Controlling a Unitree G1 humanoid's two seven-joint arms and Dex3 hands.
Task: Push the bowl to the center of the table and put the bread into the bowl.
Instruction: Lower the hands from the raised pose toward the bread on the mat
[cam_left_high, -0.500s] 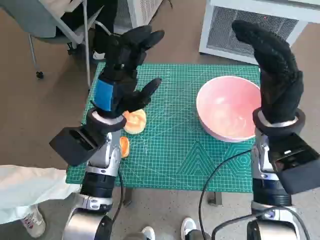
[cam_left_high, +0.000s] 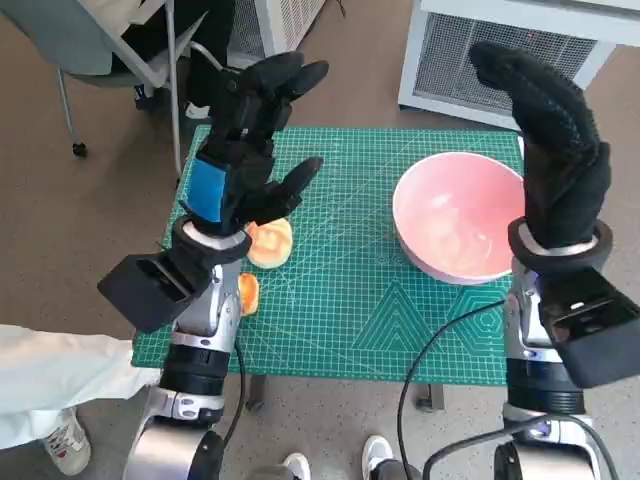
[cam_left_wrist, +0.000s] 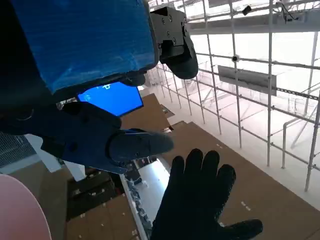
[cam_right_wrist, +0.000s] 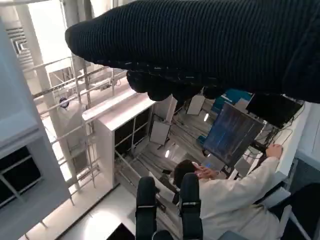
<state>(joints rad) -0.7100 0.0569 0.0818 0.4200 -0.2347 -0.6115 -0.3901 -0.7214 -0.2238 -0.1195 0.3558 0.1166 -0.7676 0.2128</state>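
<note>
The bowl (cam_left_high: 458, 215) is pale pink, round and wide, glossy inside, and holds nothing. It sits on the green cutting mat (cam_left_high: 350, 300) toward the mat's right edge, just ahead of the right forearm. The bread (cam_left_high: 270, 242) is an orange-tan, rounded piece lying on the mat well to the left of the bowl, partly hidden under the left hand (cam_left_high: 245, 160). A smaller orange piece (cam_left_high: 247, 292) lies nearer the robot than the bread, against the left forearm.

Both hands are raised above the mat, fingers spread and holding nothing; the right hand (cam_left_high: 550, 140) stands over the bowl's right rim.

The head view alone shows the bread and mat. The left wrist view catches only a pink sliver of the bowl, plus the gloved right hand. The right wrist view shows a seated person (cam_right_wrist: 235, 200) in a pale coat at screens.
</note>
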